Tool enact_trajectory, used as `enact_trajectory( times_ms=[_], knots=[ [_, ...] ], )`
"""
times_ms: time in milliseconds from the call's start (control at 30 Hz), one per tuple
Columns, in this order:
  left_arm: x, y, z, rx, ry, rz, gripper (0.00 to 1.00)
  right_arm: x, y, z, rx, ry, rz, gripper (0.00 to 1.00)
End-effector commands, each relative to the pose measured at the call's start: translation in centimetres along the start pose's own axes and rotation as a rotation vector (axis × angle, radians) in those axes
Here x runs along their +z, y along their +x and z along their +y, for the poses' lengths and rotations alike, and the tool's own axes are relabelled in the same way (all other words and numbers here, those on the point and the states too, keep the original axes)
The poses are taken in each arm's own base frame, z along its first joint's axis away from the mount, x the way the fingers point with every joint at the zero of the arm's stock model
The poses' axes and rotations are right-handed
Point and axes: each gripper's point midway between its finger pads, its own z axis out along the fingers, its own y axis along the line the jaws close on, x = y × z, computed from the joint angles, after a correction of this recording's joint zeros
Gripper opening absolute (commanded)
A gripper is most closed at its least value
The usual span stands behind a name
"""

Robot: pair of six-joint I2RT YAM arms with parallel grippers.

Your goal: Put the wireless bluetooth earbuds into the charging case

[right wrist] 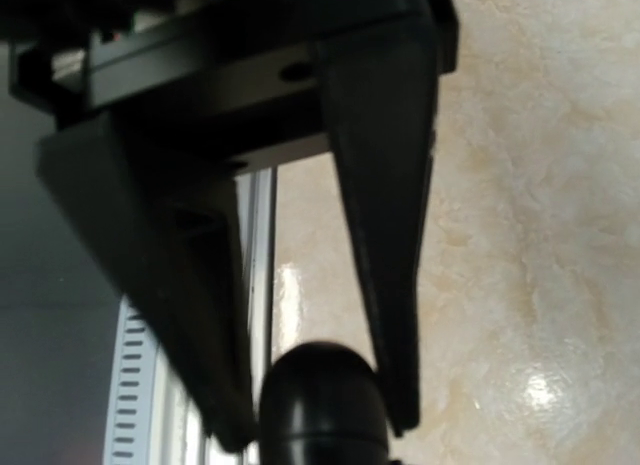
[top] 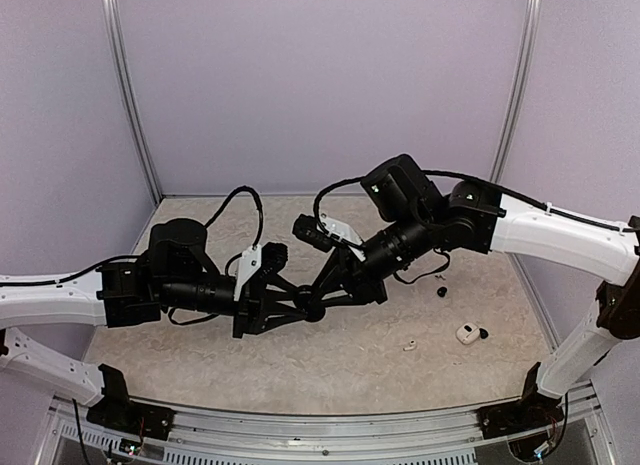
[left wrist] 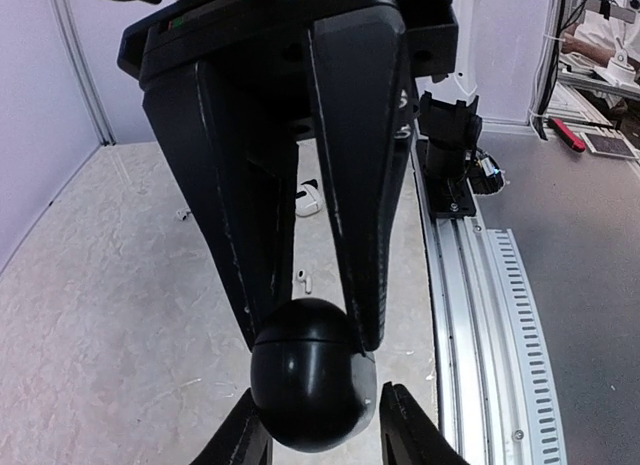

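A black oval charging case (left wrist: 312, 375) hangs above the table's middle (top: 316, 307), closed, with its seam showing. My left gripper (left wrist: 315, 405) is closing on its lower half. My right gripper (left wrist: 312, 335) comes from the opposite side, shut on its upper half; in the right wrist view the left gripper has the case (right wrist: 322, 400) between its fingers. A white earbud (top: 409, 346) lies on the table, also seen in the left wrist view (left wrist: 303, 278). Two black earbuds (top: 441, 292) (top: 484, 333) lie at the right.
A white case (top: 466, 333) lies at the right next to one black earbud, partly hidden in the left wrist view (left wrist: 310, 200). A black cable (top: 430, 277) loops under the right arm. The metal rail (left wrist: 470, 285) runs along the near table edge.
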Motion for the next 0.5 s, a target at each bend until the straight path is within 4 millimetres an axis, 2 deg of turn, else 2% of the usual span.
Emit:
enact_trajectory(
  times_ms=[0, 100, 167, 267, 333, 400, 467],
  knots=[
    [-0.3, -2.3, 0.0, 0.011, -0.001, -0.077, 0.34, 0.1, -0.6, 0.9, -0.009, -0.030, 0.004, 0.10],
    [-0.5, -2.5, 0.4, 0.004, -0.030, -0.099, 0.27, -0.1, -1.0, 1.0, -0.019, -0.030, -0.010, 0.12],
    [-0.8, -2.9, 0.4, 0.004, -0.036, -0.125, 0.23, -0.4, -1.4, 1.1, -0.027, -0.026, -0.027, 0.17],
    [-1.1, -3.1, 0.5, -0.010, -0.045, -0.153, 0.19, -1.4, -2.3, 0.8, -0.043, 0.020, -0.067, 0.42],
    [-1.5, -3.4, 0.6, -0.016, -0.053, -0.177, 0.17, -2.4, -3.0, 0.5, -0.059, 0.060, -0.110, 0.53],
    [-2.1, -4.1, 0.9, -0.022, -0.075, -0.223, 0.16, -3.7, -3.8, 0.5, -0.073, 0.093, -0.171, 0.62],
    [-2.7, -5.0, 1.3, -0.032, -0.107, -0.280, 0.14, -4.9, -4.2, 0.5, -0.082, 0.117, -0.232, 0.66]
  ],
)
